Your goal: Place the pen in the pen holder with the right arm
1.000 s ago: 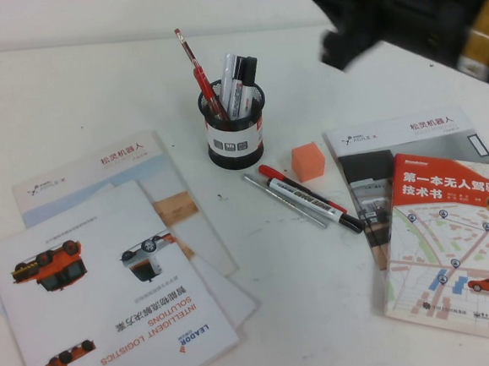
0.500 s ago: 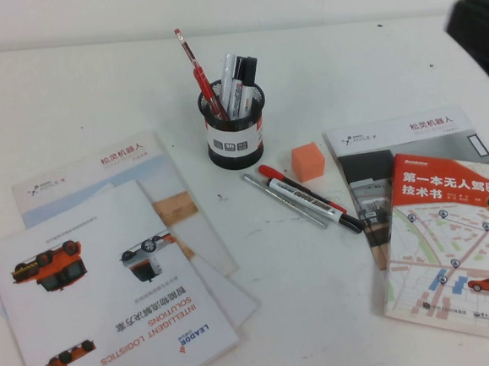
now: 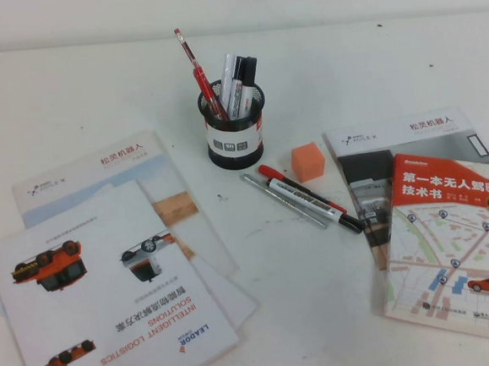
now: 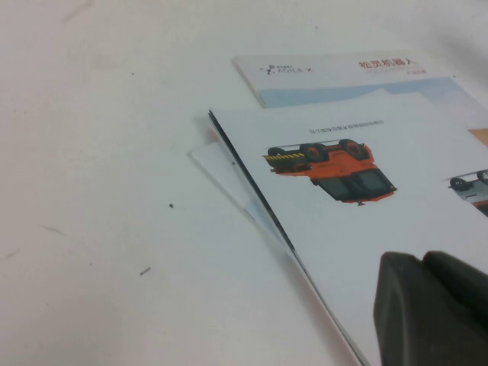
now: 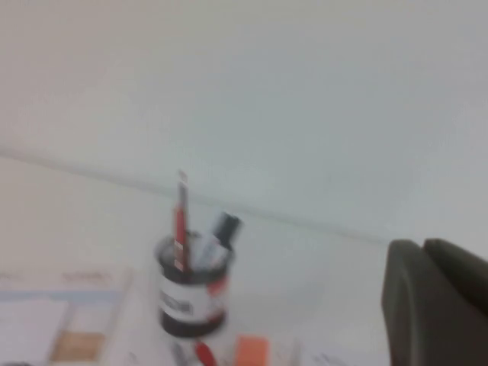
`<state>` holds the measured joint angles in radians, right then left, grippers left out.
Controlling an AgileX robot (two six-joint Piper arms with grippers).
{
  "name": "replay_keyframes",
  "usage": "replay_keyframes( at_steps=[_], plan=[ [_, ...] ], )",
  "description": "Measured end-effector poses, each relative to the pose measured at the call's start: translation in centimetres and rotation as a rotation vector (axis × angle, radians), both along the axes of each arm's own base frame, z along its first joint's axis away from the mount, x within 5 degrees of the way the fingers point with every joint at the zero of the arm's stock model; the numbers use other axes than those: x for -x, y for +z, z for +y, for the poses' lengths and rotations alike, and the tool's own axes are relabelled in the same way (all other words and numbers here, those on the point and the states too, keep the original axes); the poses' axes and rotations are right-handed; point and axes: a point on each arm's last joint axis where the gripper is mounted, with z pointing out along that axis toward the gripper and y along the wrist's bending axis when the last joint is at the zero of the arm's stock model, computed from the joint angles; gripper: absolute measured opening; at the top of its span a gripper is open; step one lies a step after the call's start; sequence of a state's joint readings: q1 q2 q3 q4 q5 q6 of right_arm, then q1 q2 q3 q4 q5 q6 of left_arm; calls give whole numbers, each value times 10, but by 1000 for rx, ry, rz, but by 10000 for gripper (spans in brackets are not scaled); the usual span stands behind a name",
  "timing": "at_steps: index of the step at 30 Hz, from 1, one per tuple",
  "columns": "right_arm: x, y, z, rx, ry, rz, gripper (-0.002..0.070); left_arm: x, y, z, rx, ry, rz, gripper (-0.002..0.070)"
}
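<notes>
Nearest the robot, the left gripper (image 4: 424,263) hangs low on the near side of the logistics brochure (image 4: 358,229) at the left of the desk (image 3: 67,87); only its dark end shows in the left wrist view, so I cannot tell whether it is wide or narrow; on the right lies the driverless-car book (image 3: 452,234) on another booklet; between the two stacks, mid-desk, the white marker with a black cap (image 3: 309,199) and the slim silver-grey pen (image 3: 284,201) lie side by side, with an orange cube (image 3: 308,161) just beyond them; farther still stands the pen holder (image 3: 235,137), and the pen (image 3: 198,72) is already inside it, leaning out toward the far left, well above the rim, among black and white markers; the right gripper (image 5: 424,248) is outside the high view and shows only as a dark edge in its own wrist view, facing the holder from well apart; its opening cannot be told, and nothing is seen in it

By my reading the placing is done and the step in hand is parking the right arm; do that on a high, wide path, clear of the tall leaning pen, since a brush against it could tip the light mesh holder; avoid sweeping low over the book and cube
</notes>
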<state>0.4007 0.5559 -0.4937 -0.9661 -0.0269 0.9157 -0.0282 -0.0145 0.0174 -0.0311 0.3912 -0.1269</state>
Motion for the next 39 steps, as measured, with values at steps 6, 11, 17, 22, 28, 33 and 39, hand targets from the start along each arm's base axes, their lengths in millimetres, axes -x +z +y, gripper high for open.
replay_keyframes(
  at_steps=[6, 11, 17, 22, 28, 33, 39],
  plan=[
    [0, -23, -18, 36, -187, 137, -19, 0, 0, 0, 0, 0, 0, -3],
    [18, -40, -37, 14, -297, 128, -19, 0, 0, 0, 0, 0, 0, -3],
    [42, -72, -50, -38, -385, 40, -19, 0, 0, 0, 0, 0, 0, -2],
    [48, -96, -47, -103, -360, 14, -19, 0, 0, 0, 0, 0, 0, -2],
    [48, -104, -44, -110, -337, 19, -19, 0, 0, 0, 0, 0, 0, -3],
    [48, -121, -45, -165, -342, 76, -19, 0, 0, 0, 0, 0, 0, -3],
    [55, -135, -44, -89, -329, 97, -19, 0, 0, 0, 0, 0, 0, -2]
  ],
)
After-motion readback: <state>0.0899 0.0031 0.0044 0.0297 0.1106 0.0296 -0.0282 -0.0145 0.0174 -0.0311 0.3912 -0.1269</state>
